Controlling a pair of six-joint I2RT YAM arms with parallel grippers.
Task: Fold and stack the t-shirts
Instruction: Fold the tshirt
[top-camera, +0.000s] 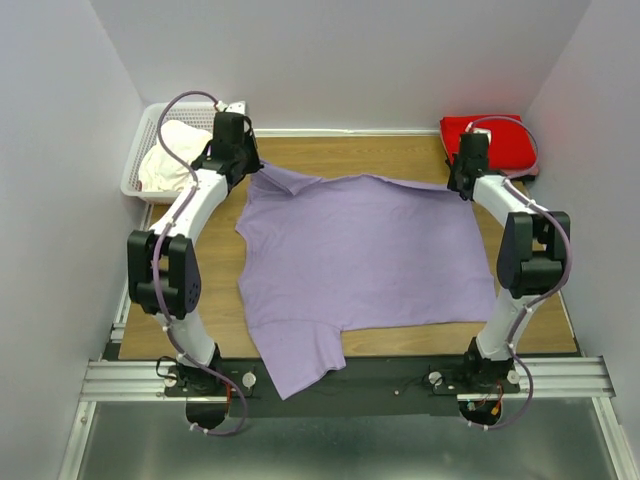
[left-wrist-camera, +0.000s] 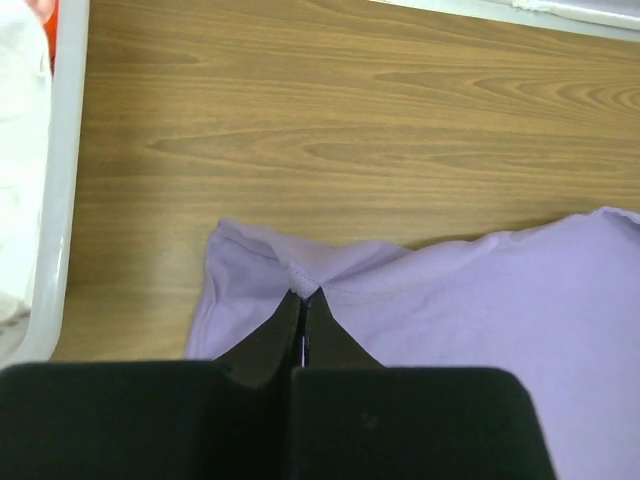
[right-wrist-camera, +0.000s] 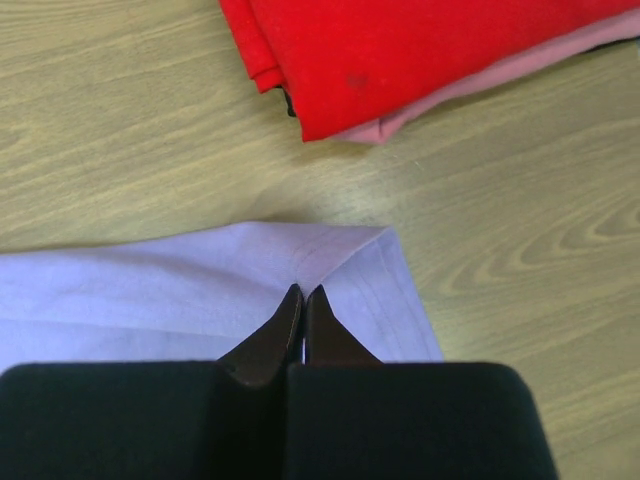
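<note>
With both arms reached out to the far side of the counter (top-camera: 330, 150), I read the left claw (left-wrist-camera: 303, 297) as clamped on the lavender t-shirt (top-camera: 365, 260). Its wrist view shows the tips together with a small pucker of purple cloth pinched between them, at the shirt's far-left corner. The right claw (right-wrist-camera: 303, 292) is the same, tips closed on a fold of the hem at the far-right corner. The shirt lies spread mostly flat across the middle of the counter between the two arms. Its far edge runs roughly straight from claw to claw, with some wrinkling at the far left. One sleeve at near left hangs over the counter's near edge onto the black rail (top-camera: 400, 375). The red t-shirt (right-wrist-camera: 400, 50) sits folded at the far-right corner, just beyond the right claw and apart from the lavender cloth. A pink layer (right-wrist-camera: 480, 85) shows under its edge, and I cannot tell what that is. The cream t-shirt (top-camera: 175, 150) is bunched inside the white lattice basket (top-camera: 137, 165), which sits off the counter's far-left corner beside the left arm.
</note>
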